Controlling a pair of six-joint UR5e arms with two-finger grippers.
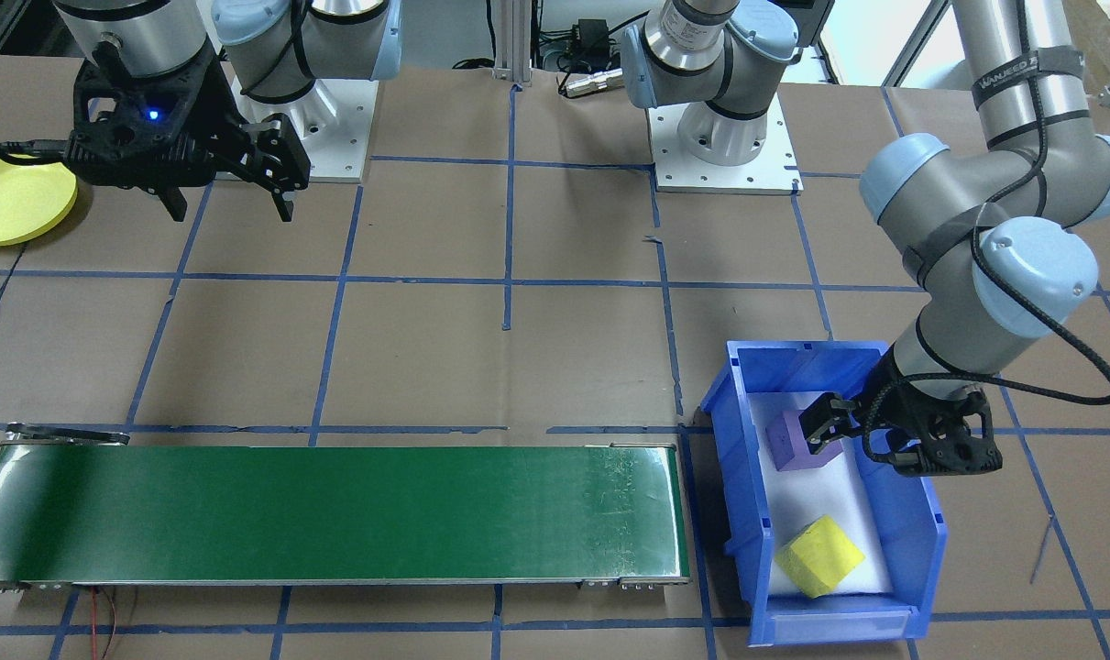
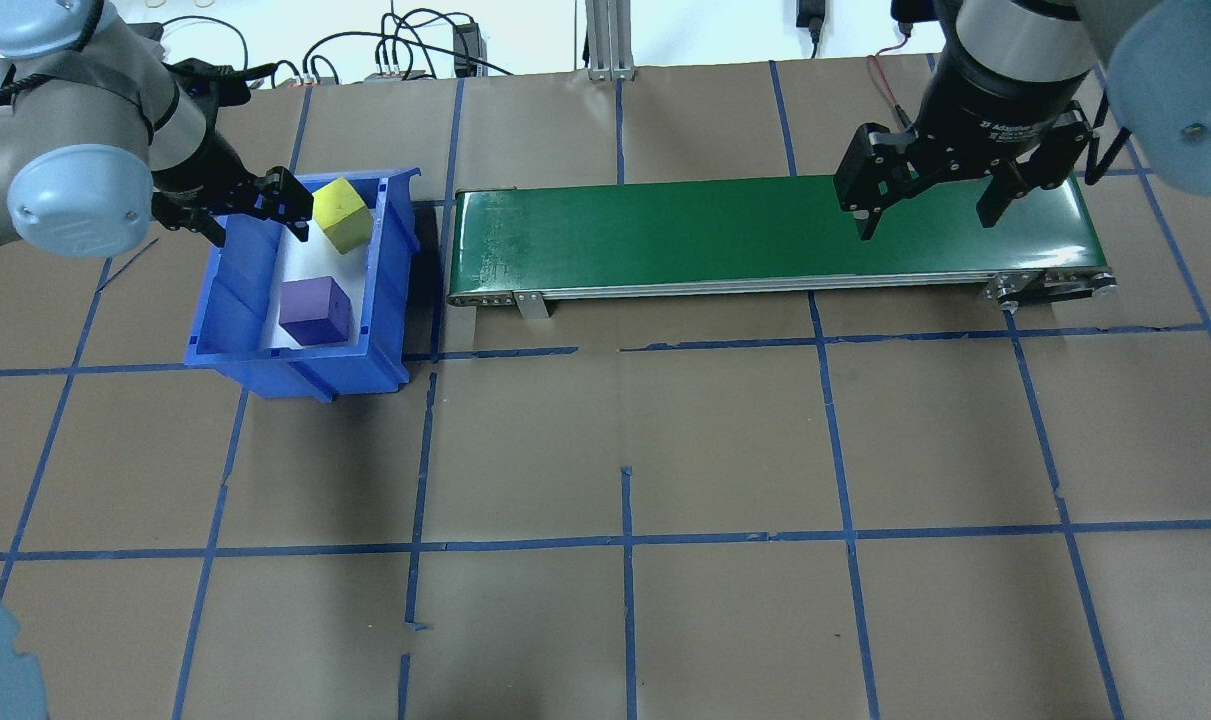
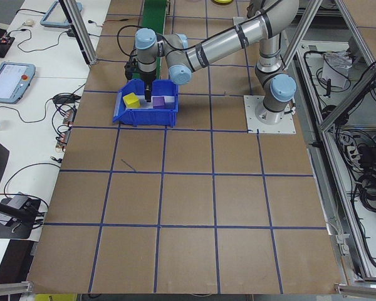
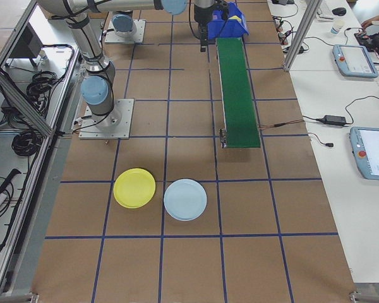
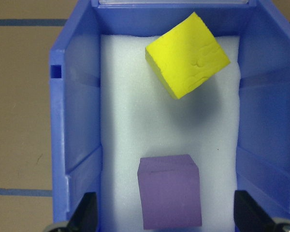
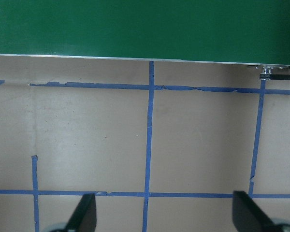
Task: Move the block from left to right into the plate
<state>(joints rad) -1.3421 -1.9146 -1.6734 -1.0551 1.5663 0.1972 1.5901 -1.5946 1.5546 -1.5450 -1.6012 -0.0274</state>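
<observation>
With my left gripper spread wide over the purple block, which sits beside the yellow one on the bin padding, I judge it light, squashy foam best pinched gently across its flat sides.

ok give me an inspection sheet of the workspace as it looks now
surface: brown table gridded with blue tape, green conveyor belt across it
job's things: purple block and yellow block on white foam in the blue bin; yellow plate bare, beside a light blue plate
clutter: nothing seen
grippers: left gripper open, hovering above the purple block without touching it; right gripper open and empty near the belt's end
cables: black cable looped along the left arm; thin wires at the belt's end
surroundings: side benches with pendants, cables
</observation>
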